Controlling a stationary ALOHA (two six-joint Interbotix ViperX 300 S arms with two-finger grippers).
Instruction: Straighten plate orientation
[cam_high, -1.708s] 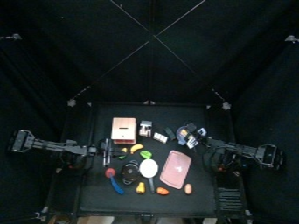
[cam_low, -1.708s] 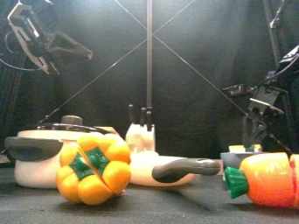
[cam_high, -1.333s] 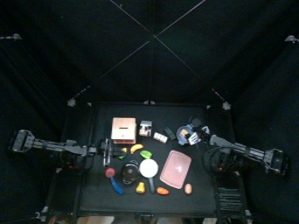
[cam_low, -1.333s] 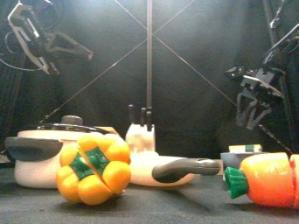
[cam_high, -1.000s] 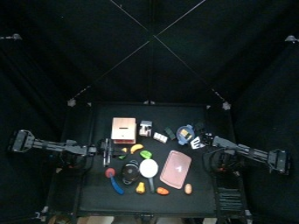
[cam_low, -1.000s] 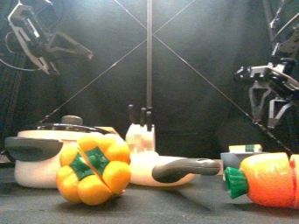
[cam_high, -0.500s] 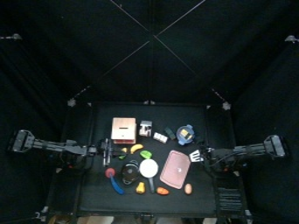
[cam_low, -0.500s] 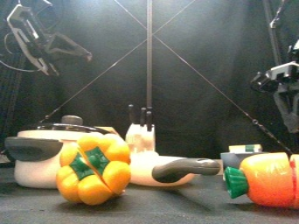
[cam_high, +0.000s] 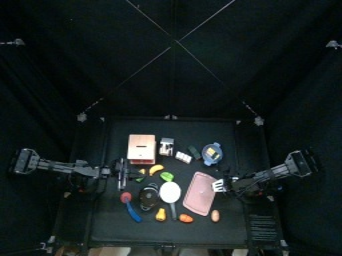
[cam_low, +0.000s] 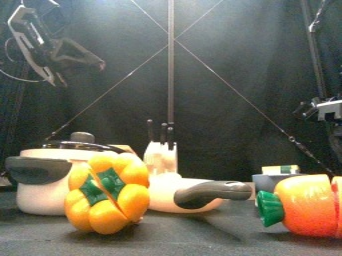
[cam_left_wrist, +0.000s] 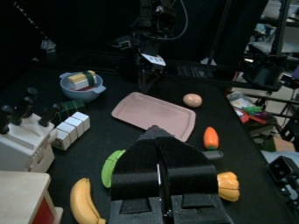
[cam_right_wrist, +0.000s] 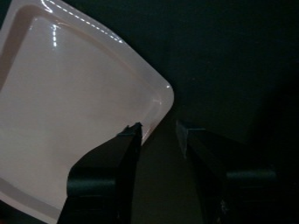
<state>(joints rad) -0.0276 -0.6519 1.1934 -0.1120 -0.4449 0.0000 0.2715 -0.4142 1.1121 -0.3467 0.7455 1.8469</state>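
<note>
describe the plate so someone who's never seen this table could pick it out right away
On the small black table, look to the right half, toward the front edge, beside the right gripper. The plate lies flat there, tilted askew. It is a pale pink rounded rectangle with a raised rim, unlike the salmon-orange box at the back left, and larger than the small toy foods nearby.

The pale pink rounded-rectangle plate (cam_high: 202, 187) lies flat and askew on the table's right half.
</note>
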